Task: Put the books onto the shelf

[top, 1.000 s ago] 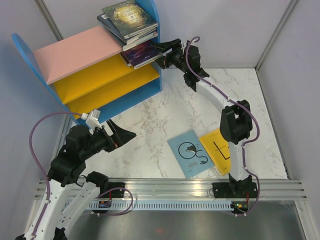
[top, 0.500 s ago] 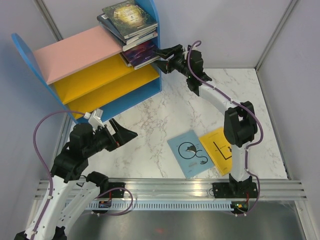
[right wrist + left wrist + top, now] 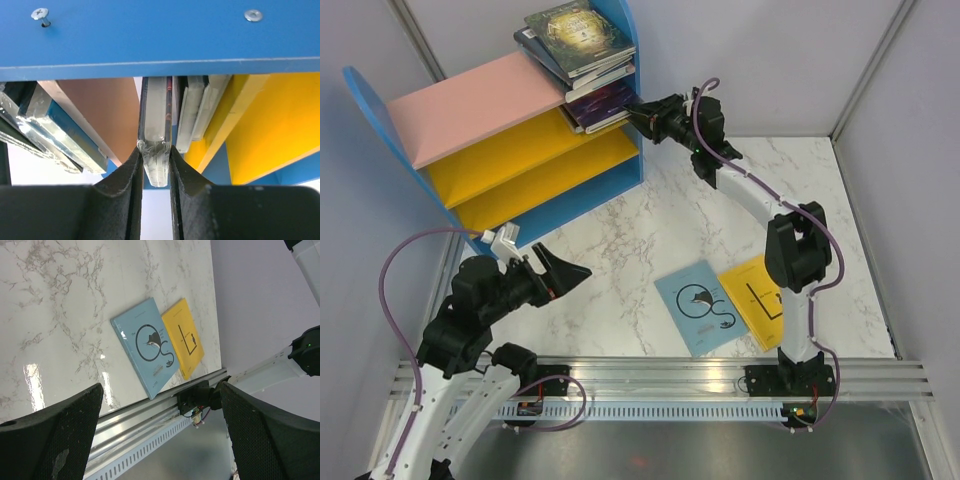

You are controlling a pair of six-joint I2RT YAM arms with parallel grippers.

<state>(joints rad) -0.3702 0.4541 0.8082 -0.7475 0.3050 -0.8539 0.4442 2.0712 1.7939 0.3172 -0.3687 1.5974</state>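
The shelf (image 3: 470, 105) stands at the back left, with blue sides (image 3: 150, 35), a pink top board and yellow lower boards (image 3: 270, 125). Several books (image 3: 578, 30) are stacked on the pink board. A purple book (image 3: 600, 100) tops a small stack on the upper yellow board. My right gripper (image 3: 638, 112) is shut on that book's protruding edge (image 3: 157, 115), its fingers (image 3: 131, 165) pinching both faces. A pale blue book (image 3: 700, 305) and a yellow book (image 3: 755, 298) lie flat on the table. My left gripper (image 3: 560, 270) hovers open and empty, left of them.
The left wrist view shows the pale blue book (image 3: 145, 347) and the yellow book (image 3: 184, 337) near the metal rail (image 3: 135, 425) at the table's front edge. Grey walls enclose the marble table (image 3: 620, 230) on three sides.
My right gripper has closed on the purple book's edge. The left arm has only shifted slightly.
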